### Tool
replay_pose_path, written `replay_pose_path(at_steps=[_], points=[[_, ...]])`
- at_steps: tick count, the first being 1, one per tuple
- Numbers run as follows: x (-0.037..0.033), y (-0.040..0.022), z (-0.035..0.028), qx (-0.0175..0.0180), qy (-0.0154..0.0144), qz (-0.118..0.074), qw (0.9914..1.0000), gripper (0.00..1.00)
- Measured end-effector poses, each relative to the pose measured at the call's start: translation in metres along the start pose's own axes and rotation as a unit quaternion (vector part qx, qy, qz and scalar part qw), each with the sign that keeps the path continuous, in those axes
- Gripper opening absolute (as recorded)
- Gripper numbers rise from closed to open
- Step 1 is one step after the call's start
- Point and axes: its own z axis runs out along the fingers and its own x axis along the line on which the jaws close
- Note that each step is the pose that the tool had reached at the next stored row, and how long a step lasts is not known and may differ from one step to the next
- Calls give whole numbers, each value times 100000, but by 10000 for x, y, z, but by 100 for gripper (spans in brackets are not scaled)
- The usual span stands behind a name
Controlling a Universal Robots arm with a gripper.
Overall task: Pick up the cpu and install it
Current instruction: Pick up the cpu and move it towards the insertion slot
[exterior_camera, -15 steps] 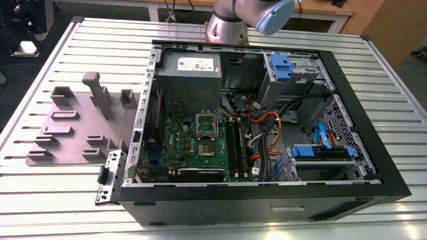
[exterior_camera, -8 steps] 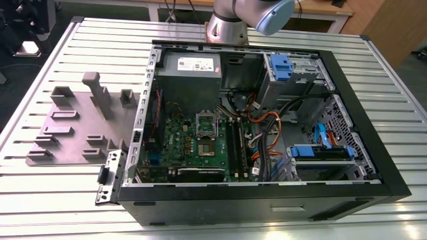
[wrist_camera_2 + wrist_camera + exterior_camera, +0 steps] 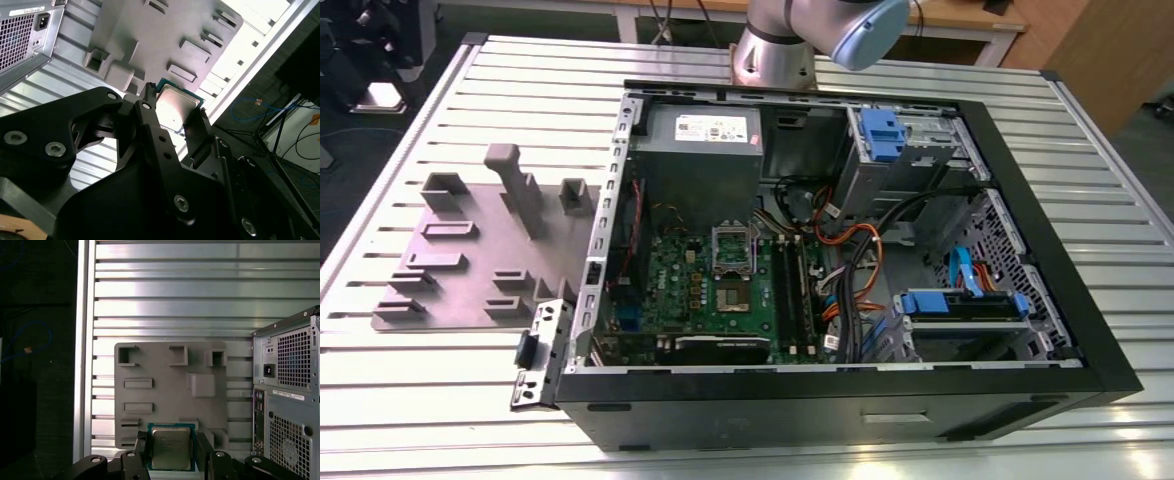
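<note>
Cpu (image 3: 171, 447) within the gripper (image 3: 172, 452), over grey fixture plate (image 3: 170, 392).

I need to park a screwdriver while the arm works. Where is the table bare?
Bare slats lie on the table between the fixture plate and the exterior view's lower edge, and to that view's right of the computer case. Inside the case, cables and drive cages crowd it.

Slatted table (image 3: 414, 405) bears fixture plate (image 3: 467, 270) and computer case (image 3: 854, 418).
</note>
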Motion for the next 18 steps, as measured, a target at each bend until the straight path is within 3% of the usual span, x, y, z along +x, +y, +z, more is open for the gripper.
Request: replay_pose_path(at_steps=[18], points=[[-60,0,-2,-2,-2,0,100000,47]])
